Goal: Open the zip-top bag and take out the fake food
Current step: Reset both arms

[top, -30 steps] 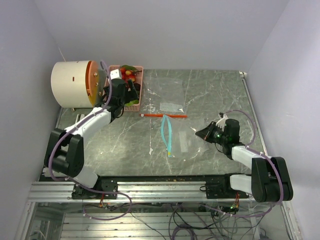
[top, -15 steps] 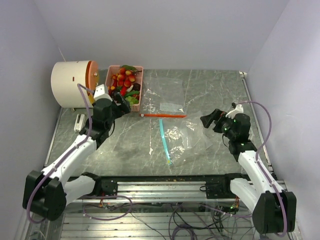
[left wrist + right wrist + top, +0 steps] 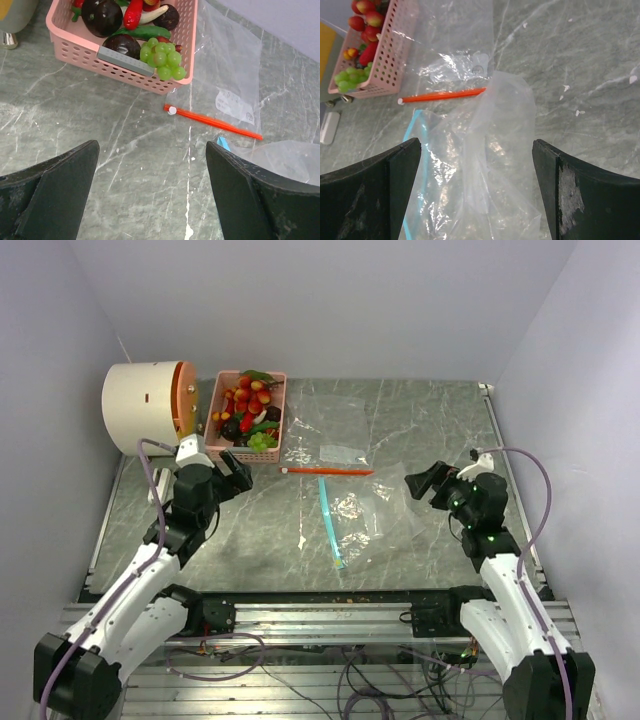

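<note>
The small plastic toy fruits and vegetables point(image 3: 248, 408) (red, green, dark purple and orange) are heaped in a pink slotted plastic basket point(image 3: 75, 47). The basket is set near the far-left corner of the grey marbled tabletop point(image 3: 260, 530), just beside a cream cylinder with an orange face point(image 3: 145, 407). A crumpled clear zip-top bag with a blue zip strip point(image 3: 485, 165) is spread at the middle of the tabletop. A flat clear bag with an orange-red zip strip point(image 3: 335, 430) is laid beyond it, toward the far edge, next to the basket. The left end effector point(image 3: 151, 145) is held near the left edge, its jaws spread wide and nothing gripped. The right end effector point(image 3: 476, 142) is held beside the crumpled bag toward the right edge, likewise wide apart and empty.
</note>
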